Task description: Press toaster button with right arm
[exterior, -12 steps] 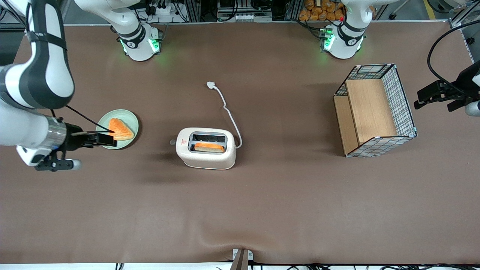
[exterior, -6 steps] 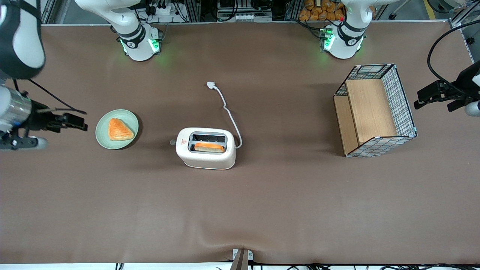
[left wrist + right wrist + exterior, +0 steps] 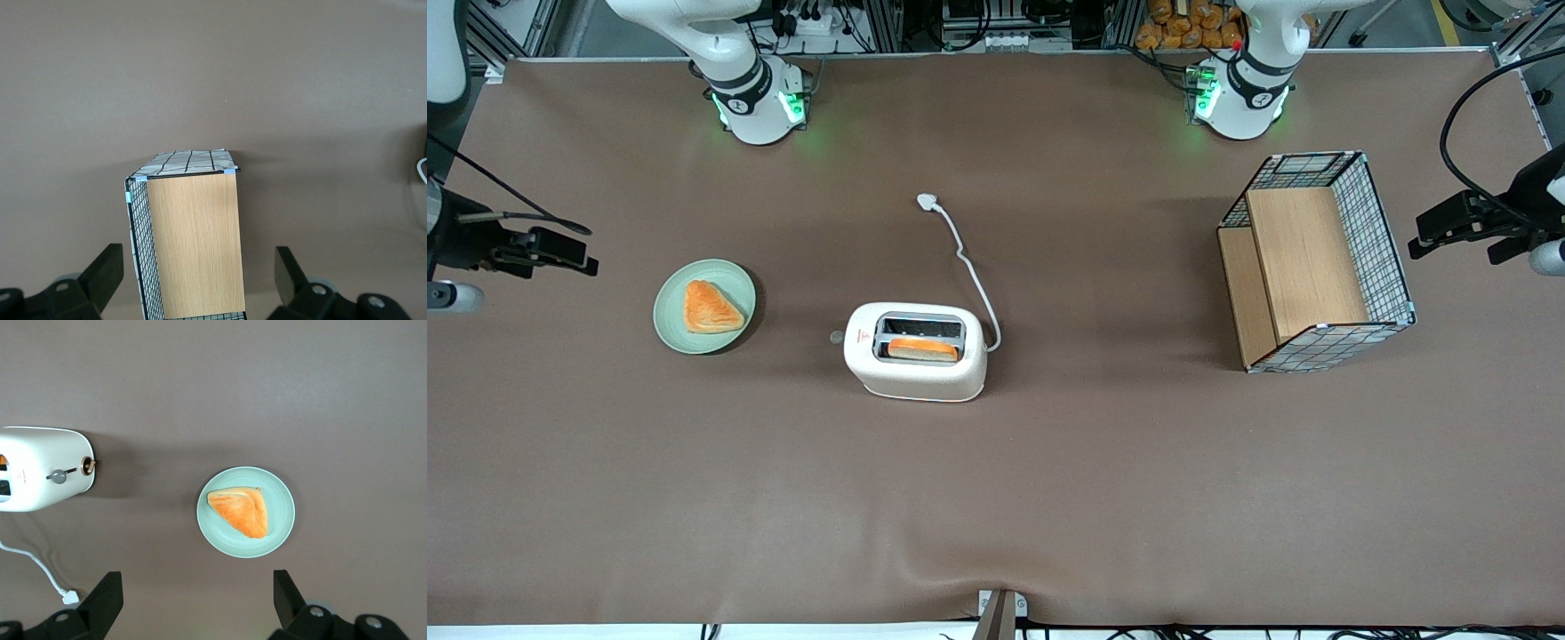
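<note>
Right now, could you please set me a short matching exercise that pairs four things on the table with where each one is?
Things:
1. pastry
2. toast slice
3. wire basket
4. gripper

Places:
A. in the toaster slot nearer the front camera
B. toward the parked arm's end of the table
C. on the green plate
D. jaws open, off toward the working arm's end, away from the button

Pairs: 1-C, 2-A, 3-B, 4-D
</note>
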`<state>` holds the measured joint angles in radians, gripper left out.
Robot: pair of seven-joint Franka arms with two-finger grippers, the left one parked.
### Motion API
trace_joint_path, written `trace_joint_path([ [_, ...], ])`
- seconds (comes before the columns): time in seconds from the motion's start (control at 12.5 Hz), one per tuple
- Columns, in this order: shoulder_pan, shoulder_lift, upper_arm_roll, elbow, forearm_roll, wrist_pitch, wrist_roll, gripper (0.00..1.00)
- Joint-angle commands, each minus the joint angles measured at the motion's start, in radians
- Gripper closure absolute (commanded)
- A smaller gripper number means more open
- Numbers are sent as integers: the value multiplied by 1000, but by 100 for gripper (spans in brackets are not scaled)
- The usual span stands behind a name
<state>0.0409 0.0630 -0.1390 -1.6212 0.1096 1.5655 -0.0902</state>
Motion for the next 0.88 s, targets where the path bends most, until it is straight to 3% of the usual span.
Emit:
trace_joint_path([
  [0.0, -49, -66, 78, -34, -76, -31, 50, 0],
  [0.24, -56, -91, 84, -20, -84, -48, 56, 0],
  [0.8, -81, -92, 84, 0, -33, -65, 113, 0],
])
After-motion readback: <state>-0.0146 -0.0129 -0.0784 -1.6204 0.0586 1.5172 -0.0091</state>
